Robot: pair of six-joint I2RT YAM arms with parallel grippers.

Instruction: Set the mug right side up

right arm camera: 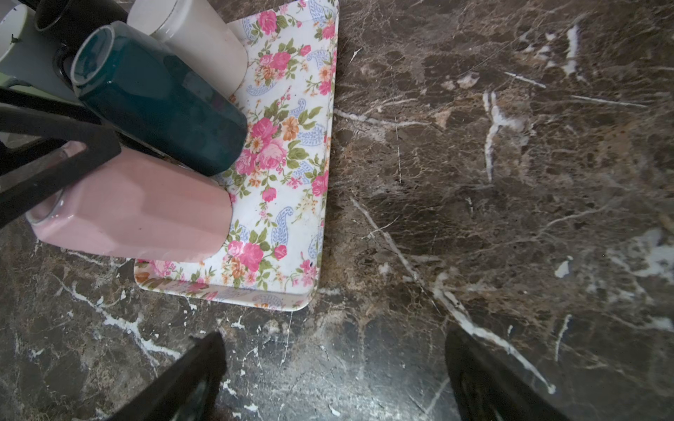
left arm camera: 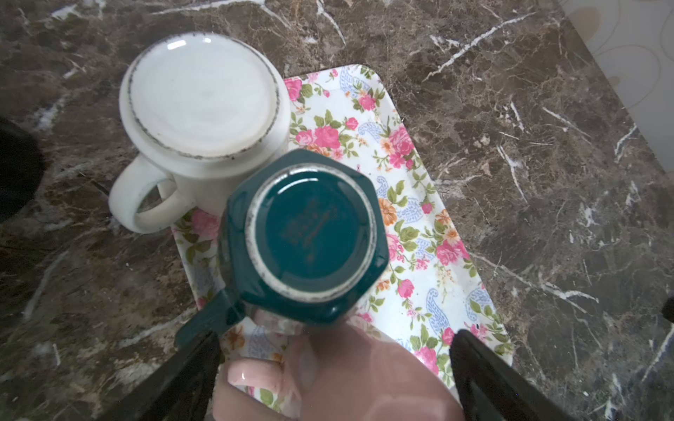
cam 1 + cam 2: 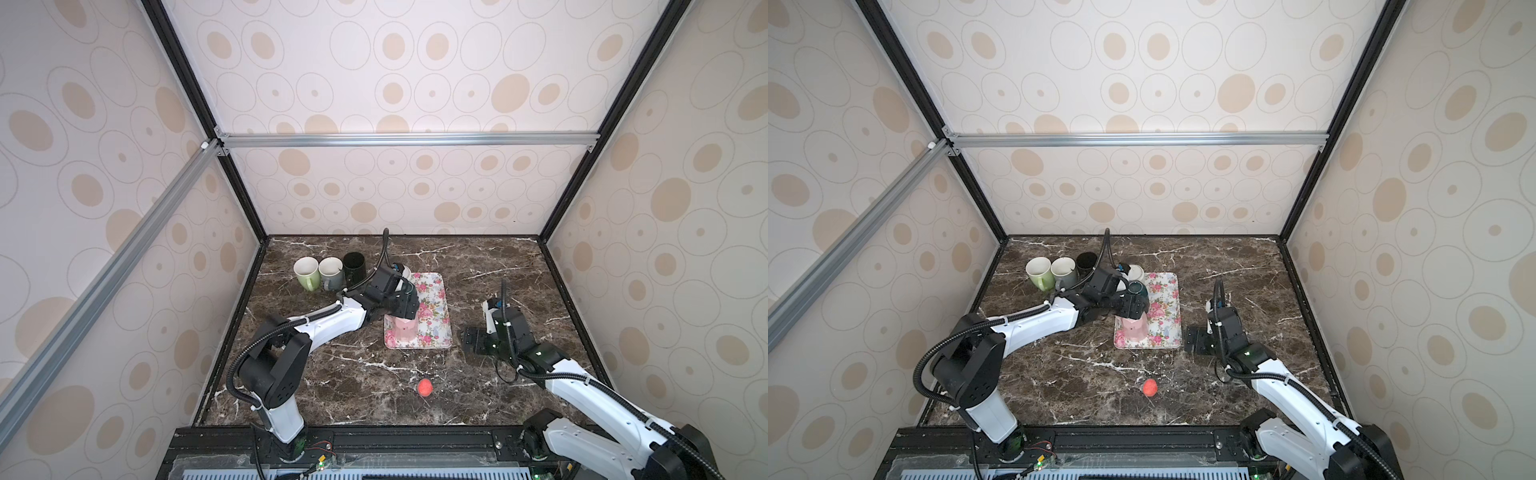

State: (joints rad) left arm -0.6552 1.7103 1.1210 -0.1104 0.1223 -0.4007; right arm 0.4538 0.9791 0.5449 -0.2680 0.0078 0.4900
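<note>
Marble table (image 3: 498, 374): wide bare room right of floral tray (image 3: 436, 316), where right gripper (image 1: 333, 339) hangs spread and empty. Tray's near-left corner: pink mug (image 3: 405, 332), base up, left gripper (image 2: 335, 337) open astride it. Teal mug (image 2: 310, 237), upturned alongside: embossed base mark, possibly lettering, unreadable.

A red ball (image 3: 425, 387) is seen on the marble table (image 3: 540, 270), well apart from the floral tray (image 3: 437, 318).

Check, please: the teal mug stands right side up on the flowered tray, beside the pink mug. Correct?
No: the teal mug stands upside down, base up, on the flowered tray beside the pink mug. The left wrist view shows it.
</note>
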